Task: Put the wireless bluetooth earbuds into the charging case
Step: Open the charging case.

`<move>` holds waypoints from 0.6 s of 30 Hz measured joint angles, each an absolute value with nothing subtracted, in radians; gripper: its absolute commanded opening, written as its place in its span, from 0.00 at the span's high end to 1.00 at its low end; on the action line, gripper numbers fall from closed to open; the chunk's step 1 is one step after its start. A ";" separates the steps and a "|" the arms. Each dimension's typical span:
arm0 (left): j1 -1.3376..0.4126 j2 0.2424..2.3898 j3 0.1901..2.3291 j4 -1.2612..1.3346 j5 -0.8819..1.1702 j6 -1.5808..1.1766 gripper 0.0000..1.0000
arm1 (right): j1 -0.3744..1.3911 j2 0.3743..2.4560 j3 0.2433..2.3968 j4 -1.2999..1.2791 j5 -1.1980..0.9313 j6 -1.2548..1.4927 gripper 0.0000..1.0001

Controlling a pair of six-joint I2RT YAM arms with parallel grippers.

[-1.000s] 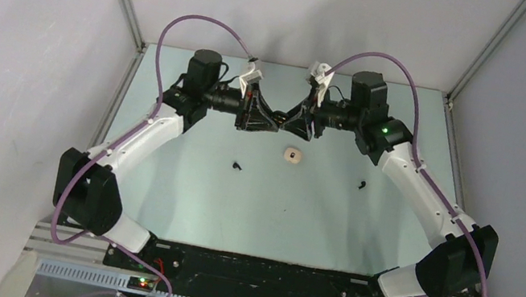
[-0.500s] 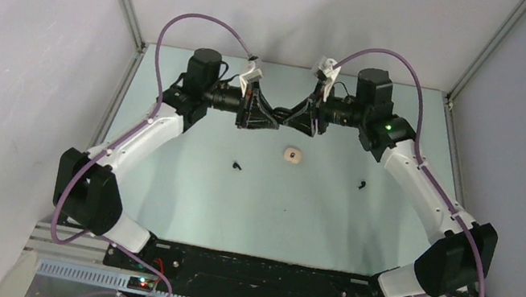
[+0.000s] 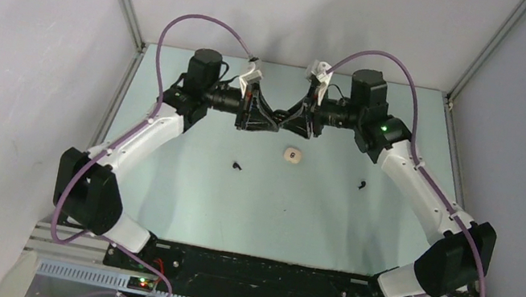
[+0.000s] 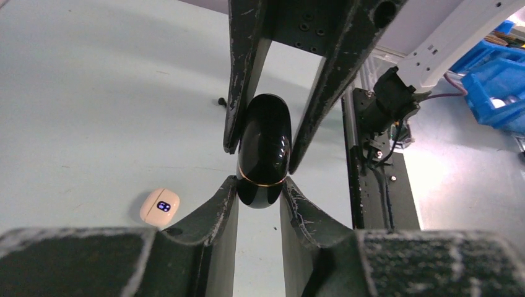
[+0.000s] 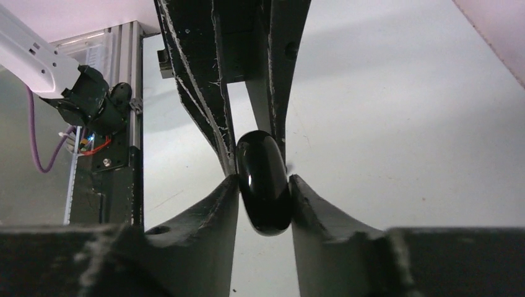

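- The black charging case (image 4: 265, 145) is held in the air over the far middle of the table (image 3: 256, 217), caught between both arms.
- It is closed: a thin gold seam runs around it, and what is inside cannot be seen.
- The left gripper (image 4: 259, 185) is clamped on one end of the case, a finger pressing each flank.
- The right gripper (image 5: 264, 185) is closed on the opposite end, so the two pairs of fingers meet nose to nose around the shell.
- A cream-white rounded piece (image 3: 292, 154) lies flat on the table just in front of the joined grippers. It is shut and touched by nothing, and a small bluish mark is lit on its top.
- Two black earbuds lie loose on the table nearer the bases. The left earbud (image 3: 238, 166) sits to the left of the white piece, and the right earbud (image 3: 361, 185) lies well apart to its right.
- Both are tiny dark specks, much smaller than the white piece, and their shape is too small to make out.
- Neither earbud is in a case or near a finger.
- The black case is glossy and pebble-shaped, with light glinting along its curved side.
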State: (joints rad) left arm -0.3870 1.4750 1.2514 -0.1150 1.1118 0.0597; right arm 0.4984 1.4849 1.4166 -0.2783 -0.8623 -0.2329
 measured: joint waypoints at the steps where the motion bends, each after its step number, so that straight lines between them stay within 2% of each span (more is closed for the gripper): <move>1: -0.387 1.476 1.251 -0.117 1.115 0.059 1.00 | 0.503 1.485 1.417 -0.278 -0.858 -0.240 0.76; 3: -0.387 1.478 1.251 -0.120 1.123 0.059 1.00 | 0.504 1.486 1.418 -0.281 -0.858 -0.248 0.85; 4: -0.387 1.478 1.251 -0.119 1.125 0.058 0.95 | 0.503 1.487 1.418 -0.281 -0.863 -0.249 0.93; 5: -0.387 1.479 1.251 -0.120 1.126 0.056 0.89 | 0.503 1.488 1.418 -0.281 -0.865 -0.251 0.96; 6: -0.387 1.479 1.251 -0.122 1.127 0.052 0.75 | 0.503 1.488 1.418 -0.282 -0.866 -0.254 1.00; 8: -0.386 1.480 1.251 -0.122 1.124 0.047 0.62 | 0.501 1.488 1.418 -0.281 -0.868 -0.255 1.00; 10: -0.387 1.479 1.251 -0.120 1.117 0.038 0.57 | 0.501 1.489 1.418 -0.278 -0.870 -0.250 1.00; 15: -0.388 1.483 1.251 -0.090 1.102 -0.013 0.53 | 0.500 1.489 1.418 -0.257 -0.872 -0.226 1.00; 18: -0.388 1.490 1.251 -0.070 1.102 -0.043 0.57 | 0.496 1.489 1.418 -0.253 -0.872 -0.216 1.00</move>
